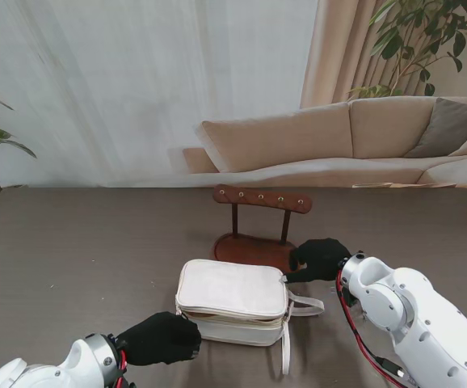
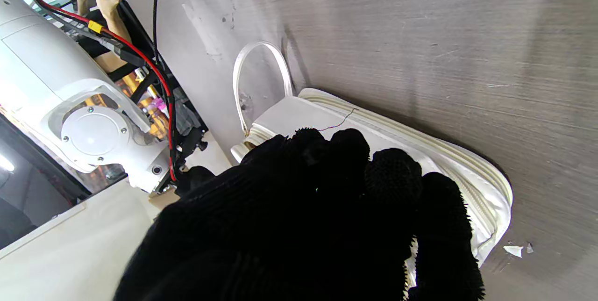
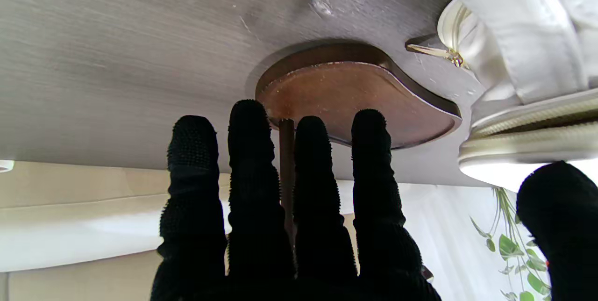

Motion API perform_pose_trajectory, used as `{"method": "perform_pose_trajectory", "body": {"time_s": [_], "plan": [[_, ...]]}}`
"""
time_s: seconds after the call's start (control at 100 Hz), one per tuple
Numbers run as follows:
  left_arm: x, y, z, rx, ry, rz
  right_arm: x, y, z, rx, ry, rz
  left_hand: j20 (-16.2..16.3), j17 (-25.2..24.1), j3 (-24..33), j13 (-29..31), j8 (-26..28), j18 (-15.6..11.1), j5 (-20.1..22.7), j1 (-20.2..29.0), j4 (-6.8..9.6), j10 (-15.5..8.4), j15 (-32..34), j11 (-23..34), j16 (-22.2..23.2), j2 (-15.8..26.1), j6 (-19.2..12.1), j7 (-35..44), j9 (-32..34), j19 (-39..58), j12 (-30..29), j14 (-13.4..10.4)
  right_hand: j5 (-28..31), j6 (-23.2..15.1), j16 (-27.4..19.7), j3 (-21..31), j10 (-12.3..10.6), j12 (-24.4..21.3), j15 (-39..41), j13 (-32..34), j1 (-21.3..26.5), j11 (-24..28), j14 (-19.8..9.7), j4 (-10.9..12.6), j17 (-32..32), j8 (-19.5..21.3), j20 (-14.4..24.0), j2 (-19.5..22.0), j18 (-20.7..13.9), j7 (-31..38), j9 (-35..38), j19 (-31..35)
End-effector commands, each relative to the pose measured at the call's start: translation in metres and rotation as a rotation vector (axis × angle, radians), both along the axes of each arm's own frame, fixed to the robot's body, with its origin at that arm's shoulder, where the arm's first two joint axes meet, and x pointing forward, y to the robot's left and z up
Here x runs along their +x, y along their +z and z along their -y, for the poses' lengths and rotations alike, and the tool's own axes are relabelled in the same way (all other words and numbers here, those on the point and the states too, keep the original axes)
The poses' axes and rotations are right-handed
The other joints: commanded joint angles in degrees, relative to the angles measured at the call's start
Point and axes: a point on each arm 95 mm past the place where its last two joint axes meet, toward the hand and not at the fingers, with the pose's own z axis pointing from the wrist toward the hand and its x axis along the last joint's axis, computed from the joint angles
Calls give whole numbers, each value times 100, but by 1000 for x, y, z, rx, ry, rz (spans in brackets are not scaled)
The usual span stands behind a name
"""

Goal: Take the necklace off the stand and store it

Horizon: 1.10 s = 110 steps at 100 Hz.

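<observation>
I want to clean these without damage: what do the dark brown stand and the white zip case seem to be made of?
The dark brown stand looks like stained wood with a slight sheen; its base edge shows worn, paler spots. The white zip case looks like smooth faux leather, perhaps coated fabric, with soft creases and a pale zip.

Pouch (image 1: 232, 301) sits mid-table near front edge, w/ wooden stand (image 1: 258, 228) just behind it, narrow gap btwn. Table (image 1: 80, 250) left half bare to back edge; right back corner also free.
</observation>
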Motion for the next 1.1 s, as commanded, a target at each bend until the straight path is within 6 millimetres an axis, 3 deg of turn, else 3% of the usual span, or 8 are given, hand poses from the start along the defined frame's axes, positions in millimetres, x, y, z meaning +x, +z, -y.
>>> {"method": "perform_pose_trajectory", "body": {"time_s": [0.0,0.22,0.43,0.75,1.09], "plan": [[1,-5,1,8,-8,-25,-1,-6,-2,-2,4,-29,53,77,92,162,204,-248,377,256,-23,22,-164,-12,-31,23,-486,608,81,249,-46,351,314,51,116,-227,115,141,162,283,-203,164,33,163,-1148,131,188,151,166,180,232,203],[8,-14,3,27,-3,-32,-5,-16,-14,76,31,-99,53,92,79,162,204,-237,372,255,-26,17,-156,-10,-26,29,-487,610,78,252,-55,351,1238,-109,340,66,9,368,608,920,-12,284,-91,176,-941,410,214,176,155,453,1074,397],[17,-24,5,29,46,-15,-12,-24,-27,167,45,-167,59,171,84,248,190,-135,376,275,-32,49,-245,-57,-94,17,-445,609,113,282,-154,419,1849,-83,449,1036,-63,555,760,1289,215,248,-157,57,-776,775,130,-2,127,637,1633,638],[34,-32,8,37,136,45,-21,-32,-52,278,94,-270,59,272,114,362,159,-47,400,260,-65,56,-462,-142,-248,-10,-430,604,157,316,-298,496,2205,-61,501,1920,-104,634,850,1424,568,301,-181,-8,-774,1010,66,-363,111,825,1809,734],[50,-28,-10,89,195,71,-38,-32,-84,386,160,-283,43,326,171,413,150,-27,415,229,-86,40,-510,-155,-294,-35,-439,604,178,322,-340,498,2234,-96,515,1973,-93,636,897,1477,560,306,-159,-51,-749,1050,53,-388,122,795,1835,792]]}}
